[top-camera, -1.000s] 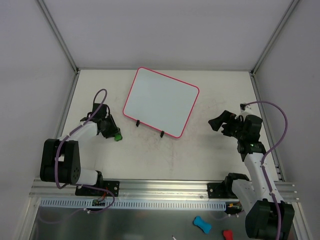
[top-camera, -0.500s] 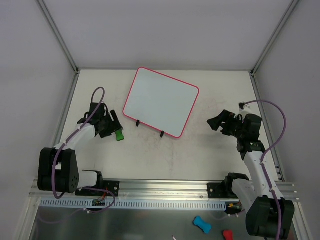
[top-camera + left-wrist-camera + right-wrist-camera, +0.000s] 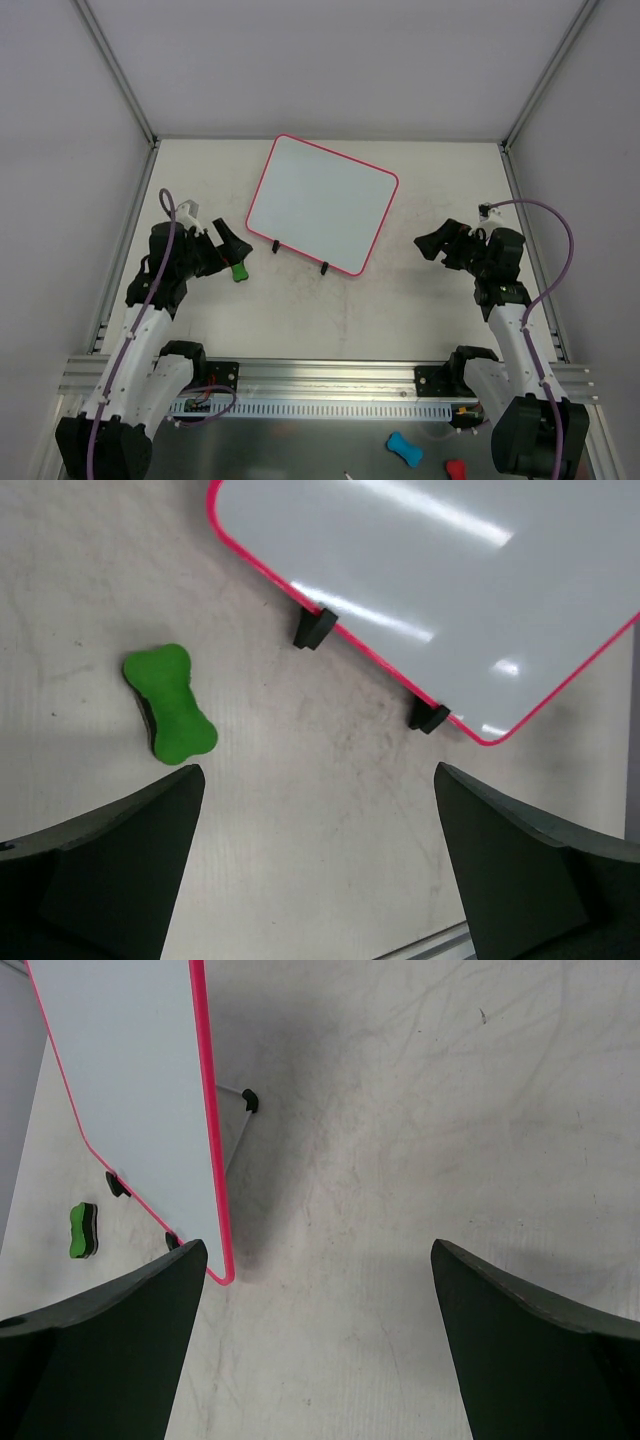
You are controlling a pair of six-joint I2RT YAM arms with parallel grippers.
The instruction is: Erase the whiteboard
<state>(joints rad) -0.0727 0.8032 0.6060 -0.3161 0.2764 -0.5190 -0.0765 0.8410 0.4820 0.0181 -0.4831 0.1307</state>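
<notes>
Plain grey walls [image 3: 320,60], scuffed off-white tabletop [image 3: 350,310]

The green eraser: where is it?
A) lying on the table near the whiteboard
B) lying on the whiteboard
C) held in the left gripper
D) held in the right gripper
A: the eraser lies on the table, clear of the open left gripper and off the whiteboard.

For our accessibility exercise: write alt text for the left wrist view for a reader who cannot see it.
A green bone-shaped eraser lies on the table, left of a whiteboard with a pink-red frame and two black feet. The left gripper holds nothing, its fingers wide apart at the bottom corners.
</notes>
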